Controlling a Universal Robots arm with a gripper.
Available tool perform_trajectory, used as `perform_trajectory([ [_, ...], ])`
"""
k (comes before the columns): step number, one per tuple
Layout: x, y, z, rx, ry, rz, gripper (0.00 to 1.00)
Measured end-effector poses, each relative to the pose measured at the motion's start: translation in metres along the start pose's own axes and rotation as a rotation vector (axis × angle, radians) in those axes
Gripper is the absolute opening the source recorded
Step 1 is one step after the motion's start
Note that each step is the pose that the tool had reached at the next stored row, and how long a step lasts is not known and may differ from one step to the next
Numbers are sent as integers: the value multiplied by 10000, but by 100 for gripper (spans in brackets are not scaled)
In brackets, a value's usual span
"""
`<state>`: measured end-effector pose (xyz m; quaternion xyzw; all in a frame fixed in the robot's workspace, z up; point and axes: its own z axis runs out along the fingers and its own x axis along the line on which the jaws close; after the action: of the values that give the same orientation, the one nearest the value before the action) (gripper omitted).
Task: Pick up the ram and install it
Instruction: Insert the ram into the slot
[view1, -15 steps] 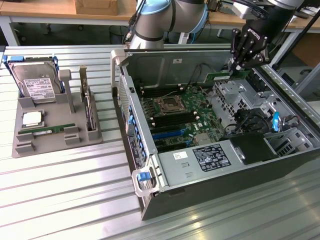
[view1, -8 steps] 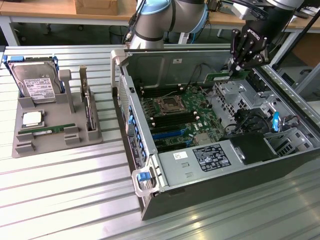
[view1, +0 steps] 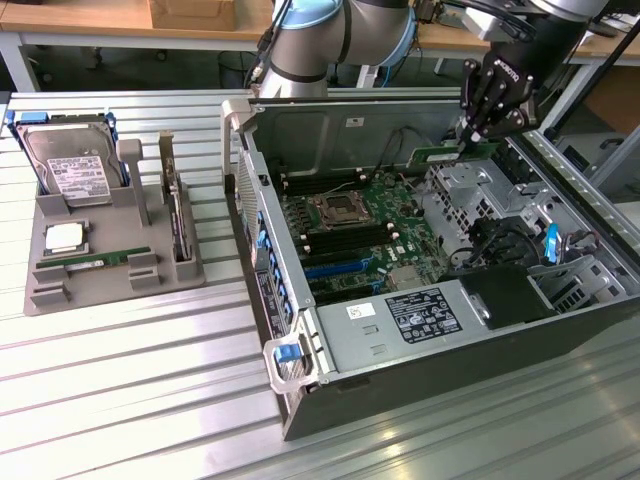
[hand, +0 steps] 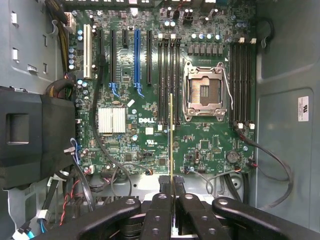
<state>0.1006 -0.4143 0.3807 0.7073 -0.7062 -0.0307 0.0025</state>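
My gripper (view1: 468, 128) hangs over the far side of the open computer case (view1: 300, 385), at the exterior view's right, shut on the ram (view1: 440, 153), a thin green board stick. In the wrist view the ram (hand: 171, 140) shows edge-on, clamped between the black fingers (hand: 162, 197) and pointing down at the motherboard (hand: 150, 135). It hovers above the board, in line with the long black memory slots (hand: 170, 70) beside the bare processor socket (hand: 205, 92). Another bank of slots (hand: 242, 85) lies beyond the socket.
A grey holder tray (view1: 110, 275) at the exterior view's left carries a hard drive (view1: 70, 165), a silver processor chip (view1: 65, 238), an upright expansion card (view1: 178, 215) and another green stick (view1: 95, 262). Cables (hand: 265, 155), a black shroud (hand: 30, 135) and drive cages (view1: 480, 185) crowd the case.
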Motion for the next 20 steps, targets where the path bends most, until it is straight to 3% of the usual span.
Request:
perform_trajectory([
  [20, 1, -2, 35, 0, 1, 0, 12],
])
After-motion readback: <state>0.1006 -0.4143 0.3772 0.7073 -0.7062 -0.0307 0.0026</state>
